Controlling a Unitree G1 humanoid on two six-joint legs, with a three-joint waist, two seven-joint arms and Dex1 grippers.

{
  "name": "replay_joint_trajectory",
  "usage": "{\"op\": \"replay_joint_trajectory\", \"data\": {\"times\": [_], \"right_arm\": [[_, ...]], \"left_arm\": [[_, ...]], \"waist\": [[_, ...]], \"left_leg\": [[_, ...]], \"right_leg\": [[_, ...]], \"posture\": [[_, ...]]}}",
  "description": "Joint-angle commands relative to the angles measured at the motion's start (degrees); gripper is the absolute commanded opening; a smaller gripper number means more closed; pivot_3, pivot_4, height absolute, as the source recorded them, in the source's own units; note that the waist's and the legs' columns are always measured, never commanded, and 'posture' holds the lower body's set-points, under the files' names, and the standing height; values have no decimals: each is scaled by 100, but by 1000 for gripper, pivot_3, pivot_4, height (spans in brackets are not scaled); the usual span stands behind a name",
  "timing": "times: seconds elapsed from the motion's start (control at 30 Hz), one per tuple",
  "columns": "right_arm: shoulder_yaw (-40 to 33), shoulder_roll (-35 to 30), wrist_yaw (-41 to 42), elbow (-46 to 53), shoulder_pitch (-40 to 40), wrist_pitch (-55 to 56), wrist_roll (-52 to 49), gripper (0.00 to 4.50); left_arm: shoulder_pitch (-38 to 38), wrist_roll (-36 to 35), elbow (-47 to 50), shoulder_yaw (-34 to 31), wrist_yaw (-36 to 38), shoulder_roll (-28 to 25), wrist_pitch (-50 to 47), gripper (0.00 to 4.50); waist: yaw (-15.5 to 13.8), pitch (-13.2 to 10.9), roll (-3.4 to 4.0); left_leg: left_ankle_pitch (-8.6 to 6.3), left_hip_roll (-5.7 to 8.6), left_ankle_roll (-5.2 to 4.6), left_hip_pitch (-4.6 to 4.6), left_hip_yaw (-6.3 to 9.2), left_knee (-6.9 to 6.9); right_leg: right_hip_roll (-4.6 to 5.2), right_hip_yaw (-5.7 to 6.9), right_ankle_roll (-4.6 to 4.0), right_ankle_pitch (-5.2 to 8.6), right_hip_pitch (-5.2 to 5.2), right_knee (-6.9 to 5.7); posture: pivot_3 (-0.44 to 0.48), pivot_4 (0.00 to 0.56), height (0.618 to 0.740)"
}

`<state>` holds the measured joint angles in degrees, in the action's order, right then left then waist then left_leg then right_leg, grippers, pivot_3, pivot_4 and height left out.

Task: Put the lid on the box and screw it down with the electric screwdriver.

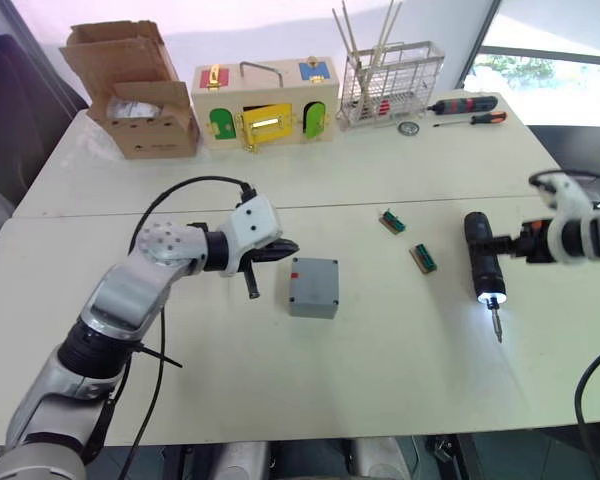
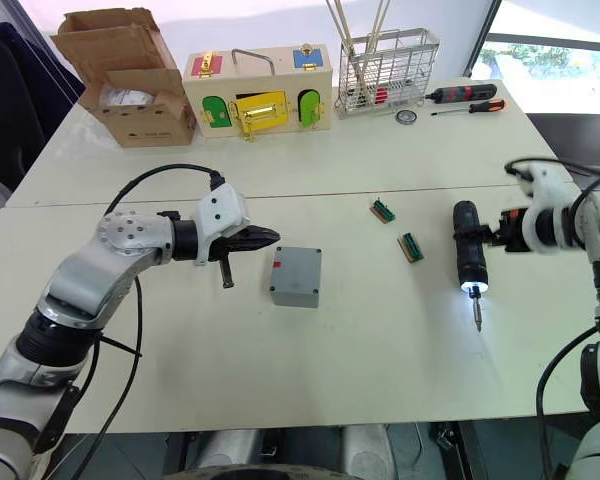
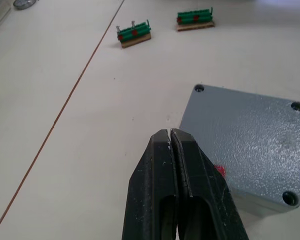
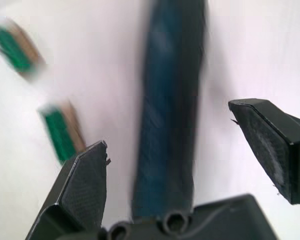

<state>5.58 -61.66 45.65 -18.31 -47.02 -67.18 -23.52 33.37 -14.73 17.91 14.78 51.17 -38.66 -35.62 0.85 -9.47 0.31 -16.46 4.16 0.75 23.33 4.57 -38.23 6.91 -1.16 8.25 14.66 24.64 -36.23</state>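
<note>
- Grey plastic lid already sits on the box, its corner screw holes showing in the left wrist view; box and lid rest on the white counter just beyond the tips of the left gripper
- The left gripper has its two black fingers pressed together, holding nothing, and points at the near edge of the lidded box without touching it as far as I can tell
- The electric screwdriver lies flat on the counter, light on at its tip, bit pointing toward the robot; the right gripper has its fingers spread wide on either side of the black barrel, not closed on it
- Two small green terminal blocks lie between the box and the screwdriver, well off to the side of the left gripper
- Judged progress: placing the lid looks done; the right gripper has let go of the screwdriver and is moving off it, and driving the corner screws is all still left
- Whether screws already sit in the holes cannot be made out
</note>
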Motion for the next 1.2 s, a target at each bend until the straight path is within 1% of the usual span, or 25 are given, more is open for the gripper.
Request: {"op": "replay_joint_trajectory", "data": {"times": [0.03,0.1,0.2,0.23,0.3,0.37,0.47,0.53,0.6,0.67,0.8,0.9,1.0,1.1,1.2], "right_arm": [[-227,-197,539,1487,38,282,-303,4494],[-328,-194,871,2781,599,35,-863,4494],[-445,-146,1205,4219,1561,294,-1335,4494],[-474,-99,1281,4580,1897,356,-1497,4494],[-498,122,1210,4978,2367,394,-1681,4494],[-325,451,924,4978,2586,512,-1535,4494],[16,863,634,4815,2652,734,-1268,4494],[157,1030,526,4719,2631,815,-1144,4494],[317,1271,373,4569,2596,912,-1005,4494],[435,1430,279,4494,2577,968,-903,4494],[606,1745,155,4570,2534,910,-892,4494],[661,1896,79,4705,2518,792,-967,4494],[630,1991,-8,4912,2583,610,-1113,4494],[584,2026,-74,5096,2660,451,-1216,4494],[492,2108,-221,5371,2746,192,-1413,4494]], "left_arm": [[-135,86,404,-9,132,-288,-88,0],[-233,111,570,58,166,-406,-201,0],[-343,167,694,161,159,-478,-332,0],[-388,187,695,202,130,-469,-386,0],[-485,269,629,272,88,-462,-406,0],[-609,321,572,357,97,-451,-370,0],[-654,318,491,420,73,-305,-370,0],[-656,314,429,418,64,-243,-382,0],[-633,415,290,540,35,-151,-342,0],[-596,491,165,631,12,-49,-298,0],[-366,647,-268,820,88,201,4,0],[-171,690,-647,859,157,414,257,0],[67,899,-1088,988,210,619,682,0],[195,1006,-1379,1033,362,738,965,0],[326,1200,-1879,1090,483,861,1387,0]], "waist": [[7,0,1],[-19,-2,-5],[-90,-1,-15],[-132,-2,-17],[-161,-2,-16],[-155,-3,-18],[-159,-2,-21],[-165,-2,-21],[-154,-1,-23],[-154,-1,-23],[-164,-1,-23],[-156,-1,-24],[-157,-1,-24],[-157,-1,-24],[-160,-1,-25]], "left_leg": [[0,-1,0,0,0,4],[0,-4,1,1,6,5],[0,-7,2,6,23,0],[-3,-6,-4,6,22,-6],[-18,-2,-30,5,19,-25],[-24,-2,-41,7,19,-58],[-29,0,-48,5,17,-78],[-30,-1,-48,5,21,-78],[-15,0,-20,8,20,-77],[-15,0,-20,8,17,-76],[-15,0,-19,8,18,-78],[-15,1,-19,8,19,-79],[-15,1,-19,8,19,-78],[-15,2,-19,8,19,-78],[-15,2,-20,8,19,-79]], "right_leg": [[-1,0,0,0,2,0],[-7,4,0,0,3,0],[-5,18,0,0,-6,0],[-3,17,0,0,-9,0],[-2,15,3,-2,-19,-1],[-2,14,6,-4,-25,-13],[-2,11,6,-5,-36,-16],[-2,14,6,-4,-35,-16],[-2,14,6,-4,-30,-16],[-2,12,6,-4,-30,-14],[-2,12,6,-4,-30,-16],[-2,13,6,-5,-31,-16],[-2,13,6,-5,-30,-16],[-2,13,6,-5,-30,-16],[-2,13,6,-5,-30,-16]], "posture": [[0,150,730],[0,150,730],[0,150,730],[0,150,730],[0,150,730],[0,150,730],[0,150,730],[0,150,730],[0,150,730],[0,150,730],[0,150,730],[0,150,730],[0,150,730],[0,150,730],[0,150,730]]}}
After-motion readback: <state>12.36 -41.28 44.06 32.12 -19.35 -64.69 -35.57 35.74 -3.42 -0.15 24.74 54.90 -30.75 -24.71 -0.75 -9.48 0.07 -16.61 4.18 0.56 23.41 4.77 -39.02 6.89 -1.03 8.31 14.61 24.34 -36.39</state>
